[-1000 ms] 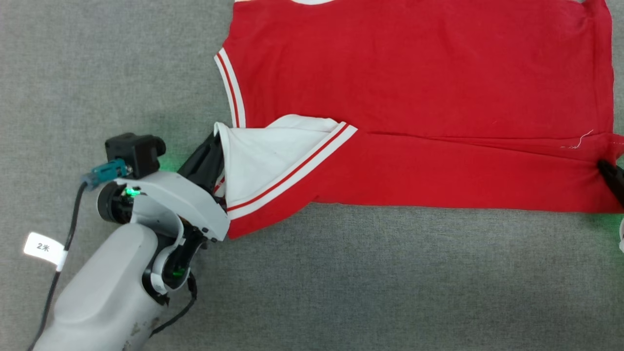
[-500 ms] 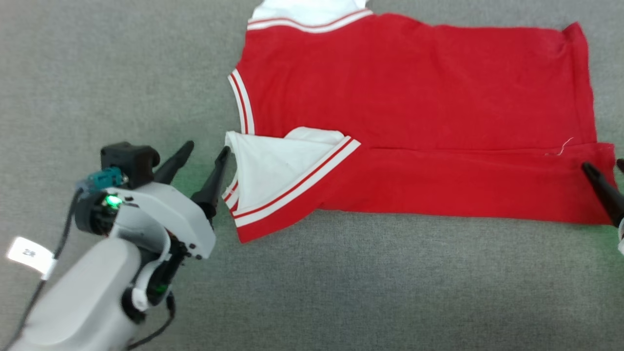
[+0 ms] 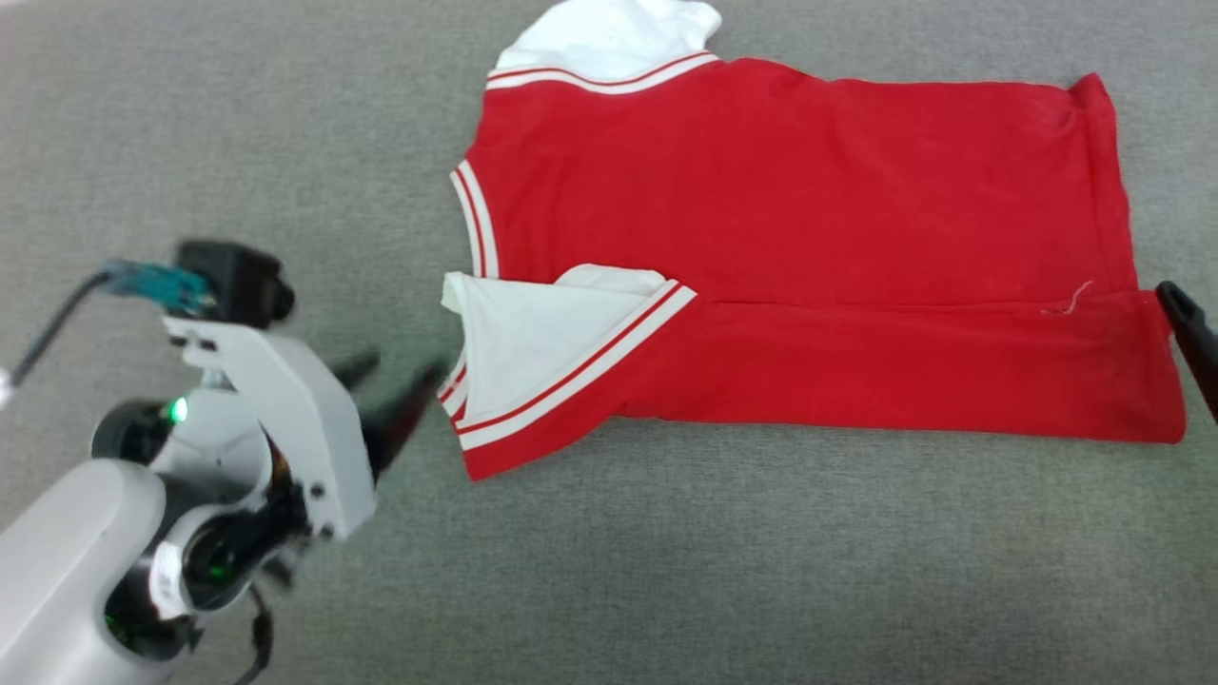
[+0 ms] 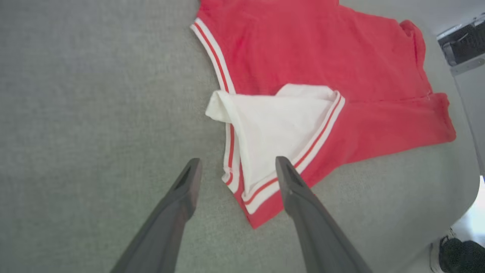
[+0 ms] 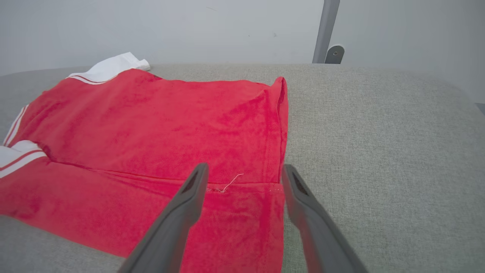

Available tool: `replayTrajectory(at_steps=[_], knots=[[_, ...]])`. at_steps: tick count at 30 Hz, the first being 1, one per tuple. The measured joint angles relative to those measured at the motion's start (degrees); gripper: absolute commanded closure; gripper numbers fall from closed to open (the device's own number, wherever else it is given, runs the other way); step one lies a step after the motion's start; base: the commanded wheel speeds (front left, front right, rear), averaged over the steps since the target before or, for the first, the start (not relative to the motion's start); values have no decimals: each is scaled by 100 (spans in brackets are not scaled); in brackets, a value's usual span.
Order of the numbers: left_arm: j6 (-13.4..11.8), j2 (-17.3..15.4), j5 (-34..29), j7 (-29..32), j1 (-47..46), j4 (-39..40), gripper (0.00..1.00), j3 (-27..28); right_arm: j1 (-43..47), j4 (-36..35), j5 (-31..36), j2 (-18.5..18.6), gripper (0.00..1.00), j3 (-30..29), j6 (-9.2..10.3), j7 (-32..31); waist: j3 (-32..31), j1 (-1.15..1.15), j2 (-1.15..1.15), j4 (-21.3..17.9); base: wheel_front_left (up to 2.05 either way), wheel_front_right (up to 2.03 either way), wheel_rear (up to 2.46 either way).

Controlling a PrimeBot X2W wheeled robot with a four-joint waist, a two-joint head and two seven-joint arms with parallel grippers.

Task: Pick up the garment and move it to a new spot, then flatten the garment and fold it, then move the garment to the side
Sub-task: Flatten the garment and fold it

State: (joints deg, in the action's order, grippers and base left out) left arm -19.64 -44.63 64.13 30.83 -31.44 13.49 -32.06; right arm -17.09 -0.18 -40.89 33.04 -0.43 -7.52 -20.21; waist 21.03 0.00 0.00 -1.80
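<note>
- left gripper [image 4: 237,163]: fingers spread wide, nothing between them. Tips sit just beside the cuff end of the near sleeve [image 3: 533,333], which lies turned in over the red body. Can't tell if one tip touches the stripe band or floats above it.
- right gripper [image 5: 245,168]: fingers spread too, empty. They frame the corner where the folded strip [image 3: 904,371] meets the hem [image 5: 282,125]. Can't tell if they touch it.
- garment [image 3: 809,190]: flat on the grey desk [image 3: 666,571], near long edge folded up over itself, far sleeve [image 3: 609,33] sticking out the far side, not folded.
- Risk: the left tip is that close to the band. Any sideways sweep could snag the cuff and drag the sleeve out of the fold.
- Risk: loose thread [image 5: 233,181] at the fold line sits right between the right fingers. A tip catching it would tug the whole corner.
- Risk: it's soft knit and nothing pins the fold. The strip may creep open, worst at the sleeve end, where the white fabric bunches and sits proud.
- Risk: on the far-side fold, pinching only the top layer would peel it instead of folding. The far hem corner is curled up, so the edges likely won't line up.
- Risk: if the two arms lift unevenly, the fold goes skew.
</note>
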Motion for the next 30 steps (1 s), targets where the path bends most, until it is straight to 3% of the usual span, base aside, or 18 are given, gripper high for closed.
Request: replayTrajectory(at_steps=[2, 5, 12, 20, 21, 22, 23, 30], knots=[[-19, -198, 90, 545, -15, -46, 0, -193, 3, -55, 18, -83, 0, -2, 0, -25, 7, 0, 0, -49, 0, 0, 0], [-101, -1, 544, 761, -26, -103, 0, -91, 3, -78, 53, -202, 0, 33, 0, -48, 35, 0, 0, -138, 0, 0, 0], [-151, 19, 631, 1133, -172, -542, 0, -223, -20, -23, 70, -286, 0, 66, 0, -51, 206, 0, 0, -303, 0, 0, 0], [97, 259, 699, 1350, -491, -1065, 0, -361, -159, 122, 69, -299, 0, 157, 0, -21, 358, 0, 0, -464, 0, 0, 0], [135, 293, 700, 1343, -508, -1150, 12, -363, -180, 140, 66, -302, 0, 176, 0, -21, 364, 0, 0, -484, 0, 0, 0], [177, 328, 706, 1312, -524, -1226, 73, -356, -201, 160, 65, -305, 0, 197, 0, -24, 366, 0, 0, -502, 0, 0, 0], [219, 358, 724, 1277, -531, -1316, 100, -347, -208, 172, 62, -303, 0, 233, 0, -57, 363, 0, 0, -519, 0, 0, 0], [405, 435, 731, 1072, -453, -1573, 100, -352, -119, 144, -99, 13, 0, 608, 0, -727, 248, 0, 0, -551, 0, 0, 0]])
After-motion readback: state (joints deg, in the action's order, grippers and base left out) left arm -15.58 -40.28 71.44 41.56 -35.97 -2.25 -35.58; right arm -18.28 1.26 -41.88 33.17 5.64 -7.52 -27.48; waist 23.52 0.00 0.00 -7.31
